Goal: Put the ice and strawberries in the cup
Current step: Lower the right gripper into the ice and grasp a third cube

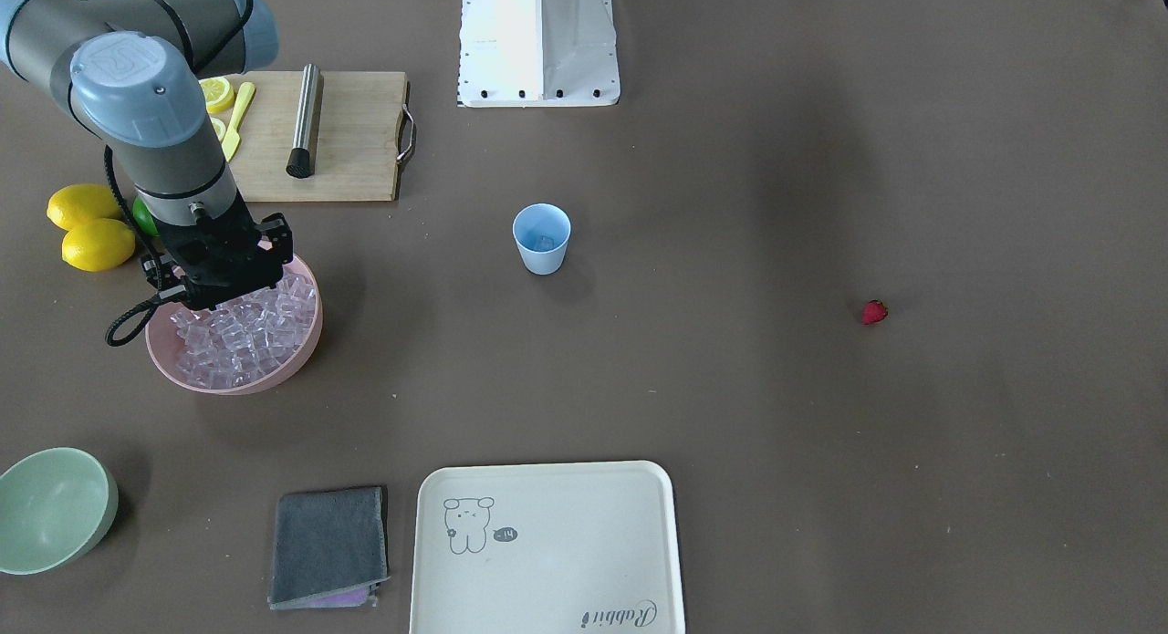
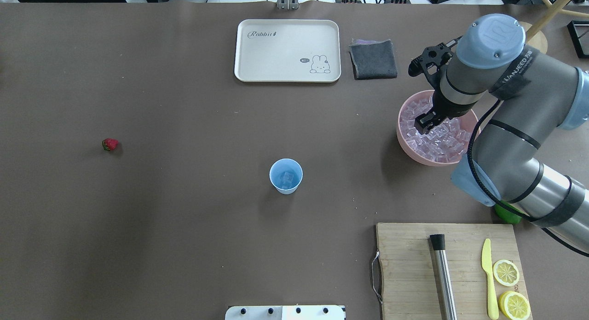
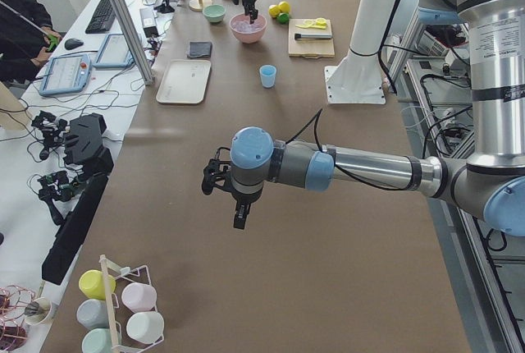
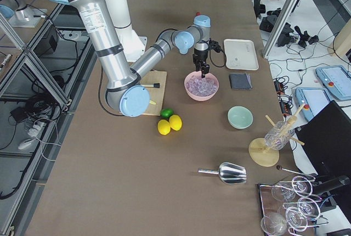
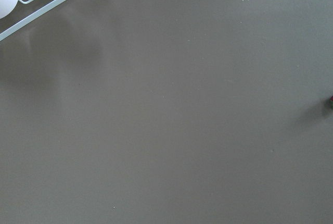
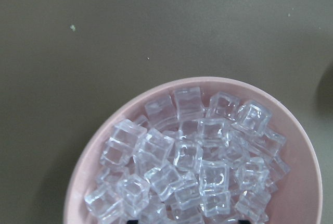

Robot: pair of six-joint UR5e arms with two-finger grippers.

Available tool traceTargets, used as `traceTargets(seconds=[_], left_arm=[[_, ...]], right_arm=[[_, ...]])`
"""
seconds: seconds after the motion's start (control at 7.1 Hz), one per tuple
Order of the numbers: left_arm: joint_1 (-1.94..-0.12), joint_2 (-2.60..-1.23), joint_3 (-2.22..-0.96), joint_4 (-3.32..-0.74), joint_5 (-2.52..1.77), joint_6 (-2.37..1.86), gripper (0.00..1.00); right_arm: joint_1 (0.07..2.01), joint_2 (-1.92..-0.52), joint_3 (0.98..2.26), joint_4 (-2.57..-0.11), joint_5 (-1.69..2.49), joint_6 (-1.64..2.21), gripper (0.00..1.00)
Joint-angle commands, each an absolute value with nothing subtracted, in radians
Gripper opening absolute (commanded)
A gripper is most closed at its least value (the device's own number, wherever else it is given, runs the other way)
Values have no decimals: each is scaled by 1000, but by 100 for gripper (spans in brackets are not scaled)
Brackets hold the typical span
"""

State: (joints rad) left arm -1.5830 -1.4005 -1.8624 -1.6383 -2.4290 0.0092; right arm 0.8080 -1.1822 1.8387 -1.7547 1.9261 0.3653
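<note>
A small red strawberry (image 2: 110,144) lies alone at the left of the brown table (image 2: 184,246), well apart from the light blue plastic cup (image 2: 286,190) at centre, which holds a clear ice cube (image 2: 288,177). Farther off lie a cream tray (image 2: 257,57) and a folded grey cloth (image 2: 373,58). At right, the right gripper (image 2: 424,126) hangs over a pink bowl (image 2: 407,148) heaped with ice cubes (image 6: 187,153); its fingers are part open. The left gripper (image 3: 239,222) shows only side-on, so I cannot tell its gap.

Robotics lab: teach pendant (image 4: 333,79) and aluminium frame post (image 3: 124,18) beside table (image 3: 328,271).
</note>
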Motion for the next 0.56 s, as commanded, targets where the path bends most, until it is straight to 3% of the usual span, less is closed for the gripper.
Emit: traceTargets(seconds=[0.0, 0.42], left_arm=[[-1583, -1401, -1862, -1638, -2430, 9, 97], [-1583, -1393, -1865, -1669, -2430, -24, 97]], right_arm=[[804, -1203, 1804, -1755, 1914, 306, 71], [792, -1244, 1802, -1750, 1913, 285, 71]])
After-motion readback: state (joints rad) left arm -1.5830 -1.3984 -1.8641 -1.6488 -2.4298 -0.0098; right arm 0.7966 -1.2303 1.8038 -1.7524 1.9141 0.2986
